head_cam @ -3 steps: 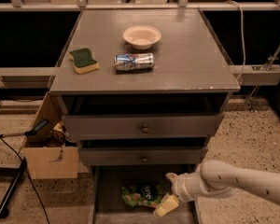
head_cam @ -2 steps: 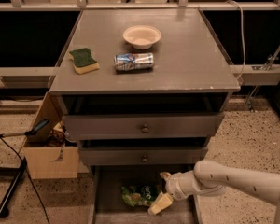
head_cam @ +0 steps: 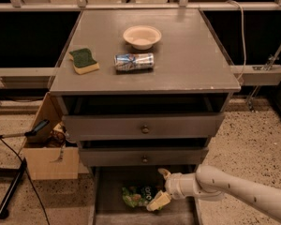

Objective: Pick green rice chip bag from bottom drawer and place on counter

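**Gripper spread wide in the bottom drawer, next to the green bag**

The speckled stone floor runs under everything, and the space behind is dark, crossed by pale rails along the back. A grey wooden cabinet stands in the middle. Its flat square bench is matte grey with a thin front edge. Below the bench, the two upper drawers sit a little way out, each with a round knob.

The bottom drawer is pulled open near the floor, a shallow tray with a flat grey base. My white arm reaches in from the right, low over that tray. Left of the cabinet, an open cardboard box sits on the floor, and a black stand leans beside it.

The green rice chip bag lies crinkled on the drawer floor, towards the front. On the bench, well apart from all this, are a pale bowl near the back, a can on its side just in front of it, and a green-topped yellow sponge to the left.

My gripper is inside the drawer at the bag's right edge with its fingers spread apart. One points up, and the lower one is right against the bag. I cannot tell if it is touching.
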Tool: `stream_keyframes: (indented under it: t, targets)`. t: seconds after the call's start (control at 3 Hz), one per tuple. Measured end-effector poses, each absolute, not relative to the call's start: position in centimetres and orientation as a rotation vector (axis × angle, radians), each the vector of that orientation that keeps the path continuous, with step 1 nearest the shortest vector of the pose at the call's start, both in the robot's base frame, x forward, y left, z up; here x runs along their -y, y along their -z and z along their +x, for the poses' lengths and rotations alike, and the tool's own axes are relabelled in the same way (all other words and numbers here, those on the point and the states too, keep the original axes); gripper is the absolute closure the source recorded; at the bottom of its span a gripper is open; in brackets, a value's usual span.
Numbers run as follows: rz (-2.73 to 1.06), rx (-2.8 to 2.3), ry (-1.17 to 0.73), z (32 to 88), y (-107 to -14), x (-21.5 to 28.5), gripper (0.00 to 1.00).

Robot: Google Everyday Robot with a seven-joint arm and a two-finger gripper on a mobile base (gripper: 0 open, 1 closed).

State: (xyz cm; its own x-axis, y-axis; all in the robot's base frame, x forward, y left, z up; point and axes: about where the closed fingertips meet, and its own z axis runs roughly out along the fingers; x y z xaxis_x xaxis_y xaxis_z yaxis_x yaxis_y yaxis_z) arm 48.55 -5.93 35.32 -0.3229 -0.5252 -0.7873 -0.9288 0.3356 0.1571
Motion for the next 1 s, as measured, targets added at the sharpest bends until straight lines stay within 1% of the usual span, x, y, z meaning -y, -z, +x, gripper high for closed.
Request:
stream_keyframes:
  t: [0.33,0.67,1.0]
  targets:
    - [-1.275,-1.973,-0.826,48.5,-34.6,5.6,0.00]
    - [-1.293,-1.984,-0.848,48.0,-31.5,4.3,0.00]
    - [-1.274,-2.025,-0.878,46.8,-25.2,5.2,0.00]
